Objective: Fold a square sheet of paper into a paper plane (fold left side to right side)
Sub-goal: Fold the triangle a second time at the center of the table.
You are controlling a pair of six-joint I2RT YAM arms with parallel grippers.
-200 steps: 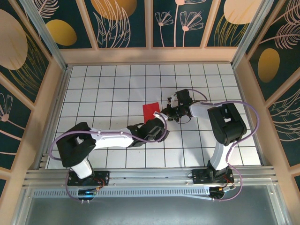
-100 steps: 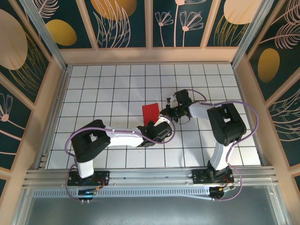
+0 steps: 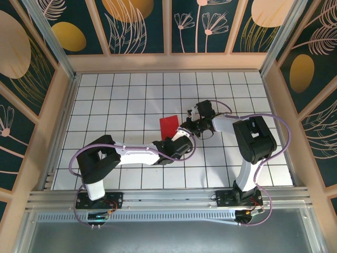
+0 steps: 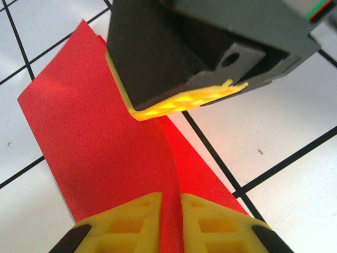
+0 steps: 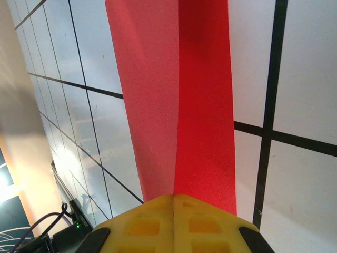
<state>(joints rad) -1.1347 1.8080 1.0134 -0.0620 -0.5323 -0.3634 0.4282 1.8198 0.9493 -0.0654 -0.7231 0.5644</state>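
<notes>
The square sheet of paper (image 3: 168,125) is bright red, partly folded, and lies mid-table with one flap raised. In the left wrist view the paper (image 4: 100,142) spreads over the white grid, and a raised edge of it runs up between my left gripper's (image 4: 171,197) yellow fingers, which are closing on it. My right gripper (image 5: 174,196) is shut on the paper (image 5: 174,89) at its crease, with a pale flap on the left and a darker one on the right. From above, the left gripper (image 3: 180,136) and right gripper (image 3: 186,126) meet at the sheet's right corner.
The white gridded table (image 3: 116,100) is boxed in by wooden walls (image 3: 63,100) on three sides. A metal rail (image 3: 168,197) runs along the near edge by the arm bases. The right gripper's black body and yellow pad (image 4: 184,100) hang close above the paper in front of my left fingers.
The left arm has reached forward to the paper's near right corner, and its jaws are closing from wide open onto the raised edge. The right gripper has stayed shut in place.
</notes>
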